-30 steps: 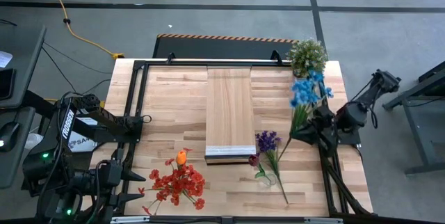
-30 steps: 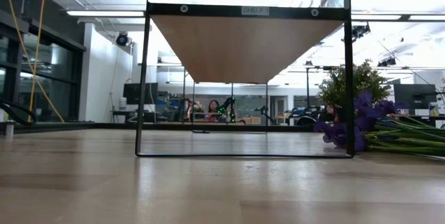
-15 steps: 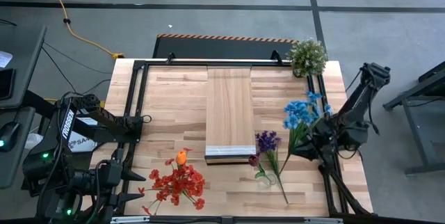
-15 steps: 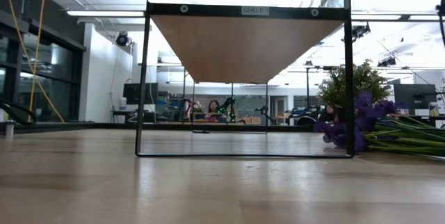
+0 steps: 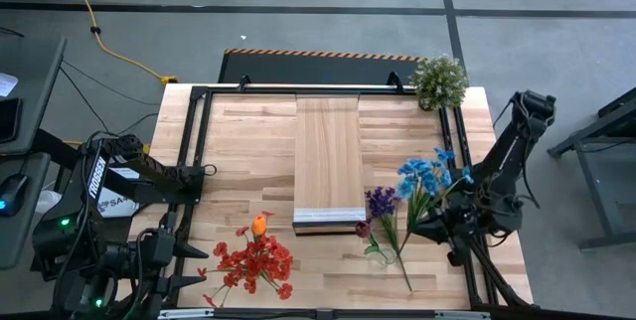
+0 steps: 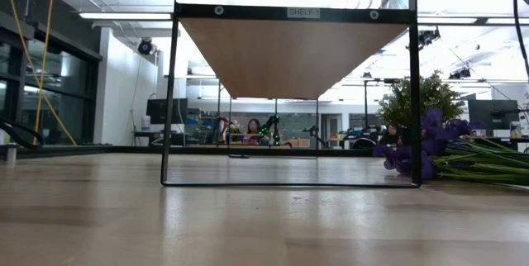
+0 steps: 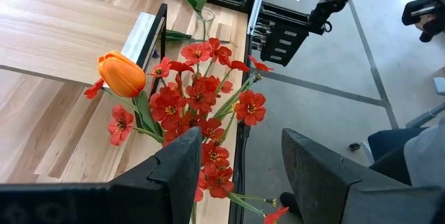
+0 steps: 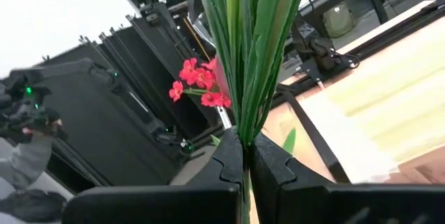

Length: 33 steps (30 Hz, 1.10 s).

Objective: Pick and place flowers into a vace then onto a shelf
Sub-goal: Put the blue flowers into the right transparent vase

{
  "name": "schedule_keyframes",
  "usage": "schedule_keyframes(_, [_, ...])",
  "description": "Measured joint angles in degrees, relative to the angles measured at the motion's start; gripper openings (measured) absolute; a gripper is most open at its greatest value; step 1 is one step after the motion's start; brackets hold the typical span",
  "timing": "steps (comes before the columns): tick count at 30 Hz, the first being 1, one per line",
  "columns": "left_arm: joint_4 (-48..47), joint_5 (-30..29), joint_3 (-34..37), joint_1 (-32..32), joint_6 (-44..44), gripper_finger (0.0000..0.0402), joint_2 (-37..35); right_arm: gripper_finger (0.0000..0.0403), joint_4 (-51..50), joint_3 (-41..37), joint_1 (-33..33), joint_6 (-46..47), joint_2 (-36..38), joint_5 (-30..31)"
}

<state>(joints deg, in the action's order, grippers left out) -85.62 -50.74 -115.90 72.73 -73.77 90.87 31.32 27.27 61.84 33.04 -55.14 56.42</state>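
Between the shut fingers of the right gripper point(image 8: 245, 161): a tight bundle of flat green stems, smooth and strap-like, pinched hard with no gap showing. Lifted off the table near its right edge, the blue flowers point(image 5: 425, 175) fanned out at the far end of those stems, frilly and bright, tilted toward the middle of the board. Just beside them on the slatted tabletop point(image 5: 248, 141): purple flowers point(image 5: 382, 201) lying flat, a dark maroon bloom point(image 5: 363, 229) by the shelf corner, and what looks like a small clear glass vase point(image 5: 378, 253) on its side, hard to make out. Centre of the table: the shelf point(image 5: 328, 157), a long pale wood board on a thin black frame with a grey-white front edge. Farther left, near the front edge: red flowers point(image 7: 198, 106) with one glossy orange tulip point(image 7: 122, 74), directly ahead of the left gripper point(image 7: 236, 175), parked partly spread and empty. Back right corner: a bushy pale-green potted plant point(image 5: 438, 80). Step in hand, by the look of it: carrying the blue bunch toward the vase. Next move likely calls for swinging the stems upright and finding the vase mouth, awkward if the vase truly lies tipped.
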Motion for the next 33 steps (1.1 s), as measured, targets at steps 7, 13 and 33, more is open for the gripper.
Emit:
schedule_keyframes(7, [0.0, 0.0, 0.0, 0.0, 0.0, 0.0232, 0.0, 0.0000, 5.9, 0.0, 0.0, -1.4, -4.7, 2.0])
schedule_keyframes(13, [0.0, 0.0, 0.0, 0.0, 0.0, 0.0232, 0.0, 0.0000, 7.1, 0.0, 0.0, -2.0, -7.1, 4.5])
schedule_keyframes(33, [0.0, 0.1, 0.0, 0.0, 0.0, 0.0232, 0.0, 0.0000, 7.0, 0.0, 0.0, -1.6, -14.4, 4.7])
